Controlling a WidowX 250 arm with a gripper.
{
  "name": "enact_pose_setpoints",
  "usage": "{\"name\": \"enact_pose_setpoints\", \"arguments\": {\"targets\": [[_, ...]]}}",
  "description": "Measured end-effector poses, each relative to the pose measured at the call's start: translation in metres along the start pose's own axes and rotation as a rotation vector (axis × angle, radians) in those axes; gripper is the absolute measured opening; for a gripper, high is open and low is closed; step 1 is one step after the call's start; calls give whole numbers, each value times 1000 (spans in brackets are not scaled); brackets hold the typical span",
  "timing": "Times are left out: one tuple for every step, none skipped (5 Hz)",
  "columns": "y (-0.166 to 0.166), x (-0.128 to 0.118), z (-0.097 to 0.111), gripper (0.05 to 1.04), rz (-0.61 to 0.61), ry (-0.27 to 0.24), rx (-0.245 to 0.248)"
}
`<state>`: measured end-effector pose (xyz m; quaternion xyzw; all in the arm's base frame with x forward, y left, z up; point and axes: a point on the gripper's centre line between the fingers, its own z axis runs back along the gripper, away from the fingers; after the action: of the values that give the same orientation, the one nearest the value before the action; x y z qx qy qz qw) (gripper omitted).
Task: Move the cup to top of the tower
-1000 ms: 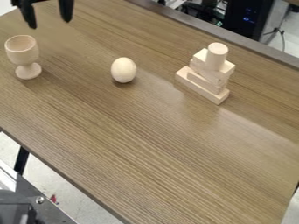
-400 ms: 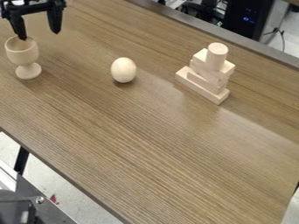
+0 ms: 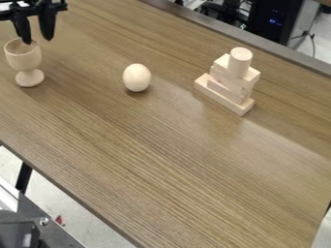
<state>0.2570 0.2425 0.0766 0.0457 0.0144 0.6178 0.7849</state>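
Note:
At the upper left, the gripper [image 3: 37,39] hangs by the wooden cup's rim, its two fingers parted. One fingertip is over or just inside the cup's mouth; the other stands to the right of the rim, with a gap between them. The pale goblet-shaped cup [image 3: 24,57] is upright on its round foot on the table. Toward the upper right is the tower [image 3: 229,79], made of stacked flat wooden blocks on a long base block, with an upright cylinder [image 3: 240,62] on top.
A wooden ball sits on the brown table [image 3: 168,160] between the cup and the tower. Dark equipment [image 3: 275,22] is beyond the table's far edge, and a metal frame [image 3: 45,227] lies past the near left edge.
The gripper has come down and to the left, to the cup's rim. Its fingers are closer together than before. The cup has shifted very slightly left.

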Motion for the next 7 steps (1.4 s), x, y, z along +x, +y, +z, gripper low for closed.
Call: {"name": "enact_pose_setpoints", "arguments": {"targets": [[2,-3,-14,162,11,36,31],[4,-2,-14,99,26,28,32],[5,-2,-12,99,31,14,27],[4,-4,1,99,41,4,-9],[-3,-15,50,99,6,-42,-72],[-28,-33,102,99,-84,-103,-125],[-50,-56,134,99,-192,-54,-141]]}}
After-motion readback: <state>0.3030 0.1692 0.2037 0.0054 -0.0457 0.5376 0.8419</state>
